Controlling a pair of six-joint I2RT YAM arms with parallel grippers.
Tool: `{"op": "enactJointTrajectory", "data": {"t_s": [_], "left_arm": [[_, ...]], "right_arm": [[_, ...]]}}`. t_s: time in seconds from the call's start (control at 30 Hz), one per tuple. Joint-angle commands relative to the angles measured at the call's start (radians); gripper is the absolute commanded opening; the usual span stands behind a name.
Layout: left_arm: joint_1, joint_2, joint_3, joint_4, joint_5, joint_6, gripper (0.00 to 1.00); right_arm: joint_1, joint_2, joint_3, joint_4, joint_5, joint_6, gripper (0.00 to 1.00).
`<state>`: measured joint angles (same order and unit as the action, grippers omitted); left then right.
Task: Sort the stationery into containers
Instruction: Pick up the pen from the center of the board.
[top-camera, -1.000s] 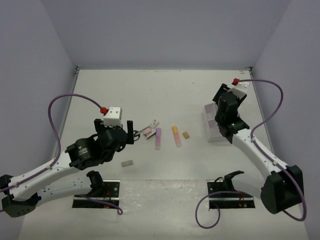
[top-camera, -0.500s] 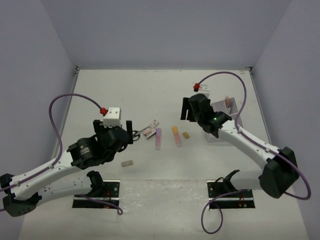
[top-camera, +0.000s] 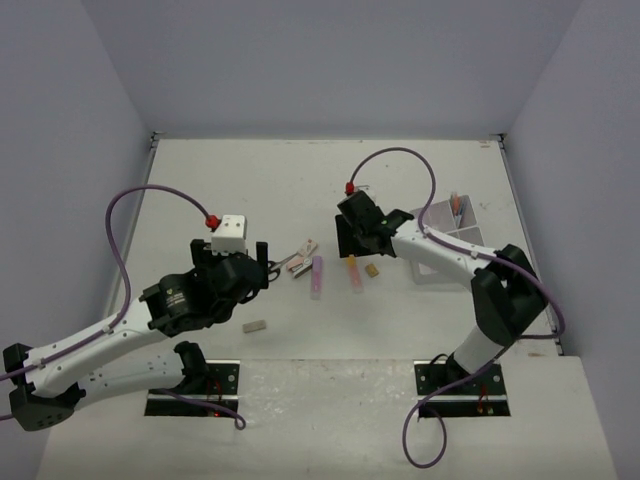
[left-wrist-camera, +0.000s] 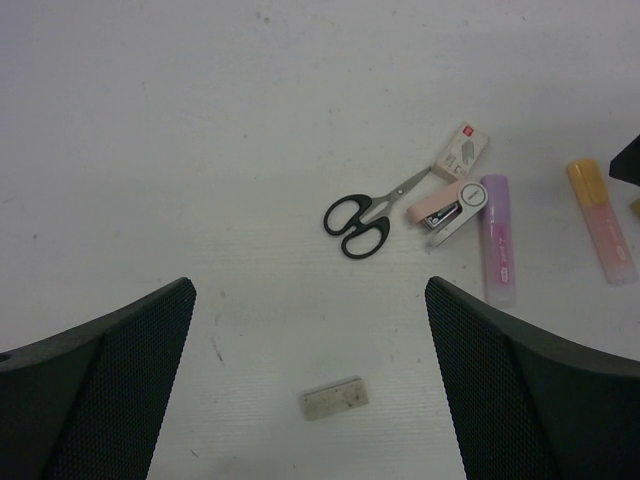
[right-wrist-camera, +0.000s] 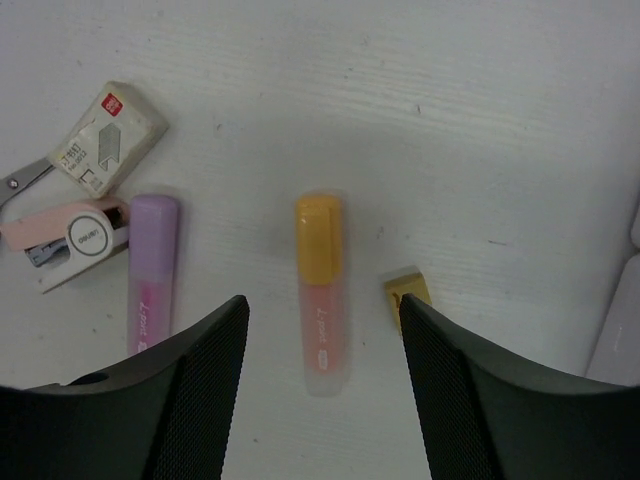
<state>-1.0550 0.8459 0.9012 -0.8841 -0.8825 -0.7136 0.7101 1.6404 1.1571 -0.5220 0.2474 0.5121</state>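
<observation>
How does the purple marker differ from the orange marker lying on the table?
The purple marker has a purple cap and a pinkish-purple body; the orange marker has an orange cap on a pink body. The purple marker lies right beside the pink stapler; the orange marker lies apart, near the tan eraser. Both lie flat, roughly parallel, caps pointing the same way.

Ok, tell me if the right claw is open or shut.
Open. The right claw spreads wide in its wrist view, fingers either side of the orange marker, holding nothing.
</observation>
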Motion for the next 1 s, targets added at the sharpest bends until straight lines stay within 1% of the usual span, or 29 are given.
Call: {"op": "enactJointTrajectory", "data": {"t_s": [0.0, 0.17, 0.27, 0.37, 0.5, 0.63, 0.7, 0.73, 0.77, 0.8, 0.9, 0.97], "left_arm": [[0.001, -0.006, 0.009, 0.028, -0.01, 0.014, 1.0], [0.001, -0.009, 0.007, 0.031, -0.007, 0.017, 1.0], [0.001, -0.017, 0.005, 0.035, -0.002, 0.02, 1.0], [0.001, -0.022, 0.005, 0.039, -0.001, 0.025, 1.0], [0.001, -0.03, 0.005, 0.039, 0.002, 0.028, 1.0], [0.001, -0.036, 0.004, 0.043, 0.004, 0.029, 1.0], [0.001, -0.037, 0.002, 0.043, 0.004, 0.029, 1.0], [0.001, -0.038, 0.003, 0.043, 0.004, 0.03, 1.0], [0.001, -0.039, 0.003, 0.043, 0.004, 0.031, 1.0], [0.001, -0.039, 0.002, 0.043, 0.004, 0.031, 1.0], [0.001, -0.039, 0.002, 0.043, 0.002, 0.031, 1.0], [0.001, -0.038, 0.002, 0.045, 0.002, 0.031, 1.0]], "right_arm": [[0.001, 0.127, 0.128, -0.085, -0.023, -0.055, 0.64], [-0.005, 0.254, 0.243, -0.144, -0.013, -0.078, 0.62], [-0.013, 0.283, 0.265, -0.15, -0.03, -0.086, 0.58], [-0.024, 0.323, 0.284, -0.159, -0.072, -0.104, 0.5], [-0.032, 0.368, 0.296, -0.176, -0.088, -0.118, 0.45], [-0.043, 0.391, 0.3, -0.177, -0.115, -0.125, 0.46], [-0.044, 0.413, 0.307, -0.185, -0.131, -0.14, 0.43], [-0.045, 0.426, 0.314, -0.191, -0.142, -0.146, 0.41], [-0.046, 0.437, 0.322, -0.199, -0.149, -0.152, 0.37], [-0.046, 0.444, 0.329, -0.207, -0.149, -0.156, 0.29], [-0.045, 0.417, 0.33, -0.203, -0.131, -0.156, 0.02], [-0.046, 0.372, 0.328, -0.198, -0.107, -0.155, 0.0]]}}
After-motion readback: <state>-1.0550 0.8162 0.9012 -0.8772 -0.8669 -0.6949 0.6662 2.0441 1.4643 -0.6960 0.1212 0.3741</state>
